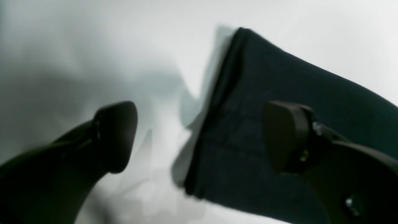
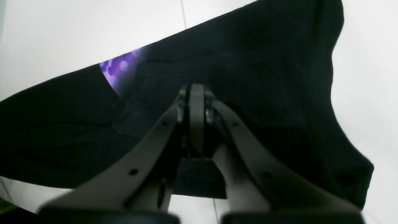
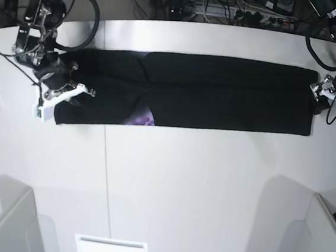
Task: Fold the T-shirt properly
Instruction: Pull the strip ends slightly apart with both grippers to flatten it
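Observation:
The black T-shirt [image 3: 219,92] lies folded into a long strip across the white table [image 3: 197,188], with a bit of purple print [image 3: 142,120] showing at its front edge. My right gripper [image 3: 71,88] is at the strip's left end. In the right wrist view its fingers [image 2: 196,96] are closed together on the wrinkled black cloth [image 2: 264,77], beside a purple patch [image 2: 119,67]. My left gripper [image 3: 319,96] is at the strip's right end. In the left wrist view it [image 1: 199,137] is open, with one finger over the shirt's edge [image 1: 273,81] and the other over bare table.
A seam [image 3: 106,185] runs down the table. A white slotted plate [image 3: 110,248] lies at the front edge. Grey panels stand at the front left [image 3: 9,227] and front right [image 3: 323,248]. Cables and a power strip [image 3: 256,15] lie behind the table.

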